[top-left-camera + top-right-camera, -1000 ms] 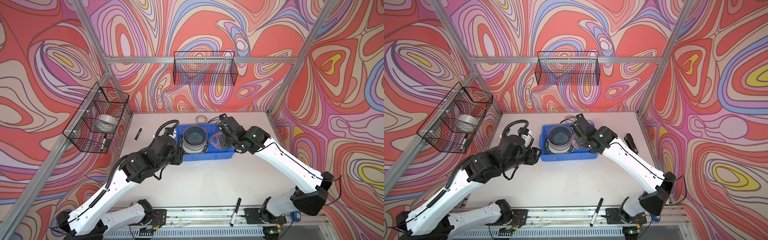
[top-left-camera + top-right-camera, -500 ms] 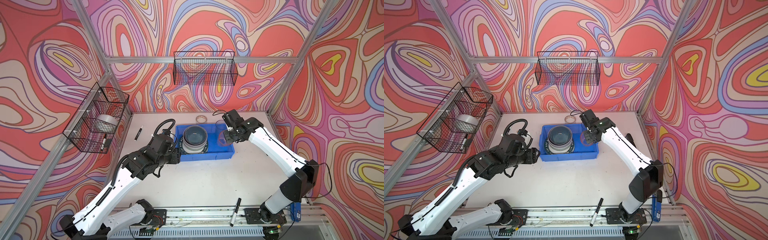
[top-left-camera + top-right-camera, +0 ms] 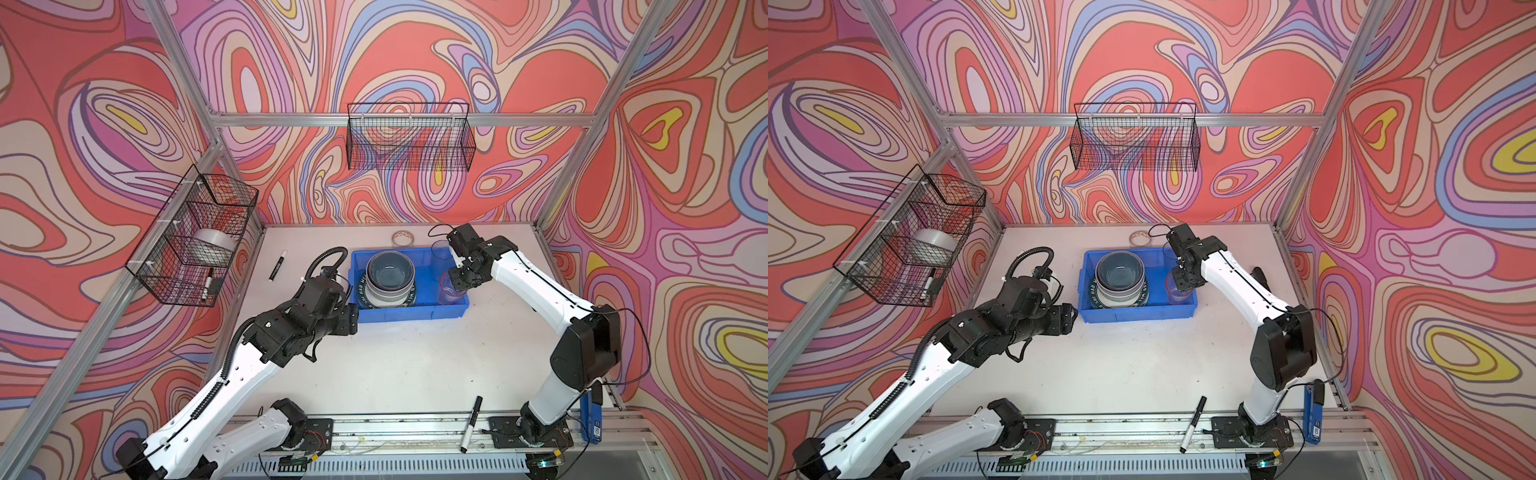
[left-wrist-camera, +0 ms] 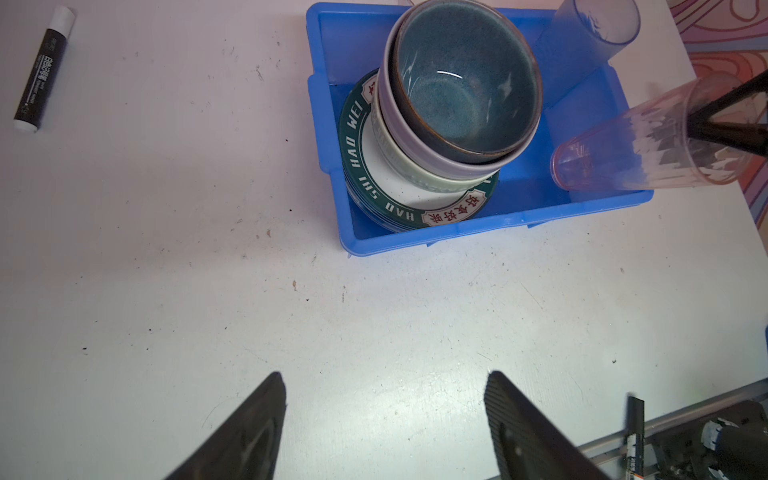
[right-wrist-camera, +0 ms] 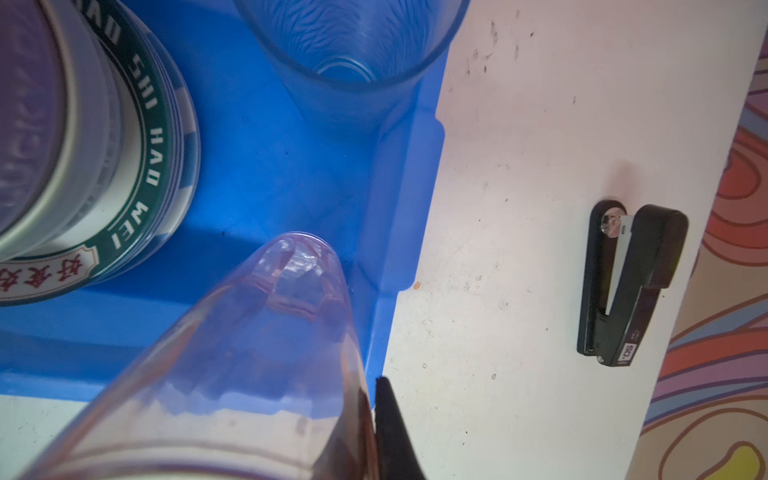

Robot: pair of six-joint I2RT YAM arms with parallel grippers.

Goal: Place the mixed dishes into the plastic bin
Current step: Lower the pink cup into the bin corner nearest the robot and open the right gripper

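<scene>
While right end effector [image 3: 456,283] pinches pink tumbler [image 3: 451,296] by its rim, tumbler tilted over near right corner of bin [image 3: 399,316], bowls [image 3: 390,276] stacked inside, left end effector [image 4: 384,386] spread empty over surface [image 4: 166,249] beside bin

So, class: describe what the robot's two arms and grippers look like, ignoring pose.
The left arm and right arm have glossy white shells with black joints. A black corrugated hose runs along the left arm. The left gripper has black, tapered fingers with ribbed faces.

Three bowls [image 4: 465,83], one pink tumbler [image 4: 615,149], one bluish tumbler [image 4: 590,37], one bin [image 4: 415,242], three markers [image 3: 275,266].
</scene>
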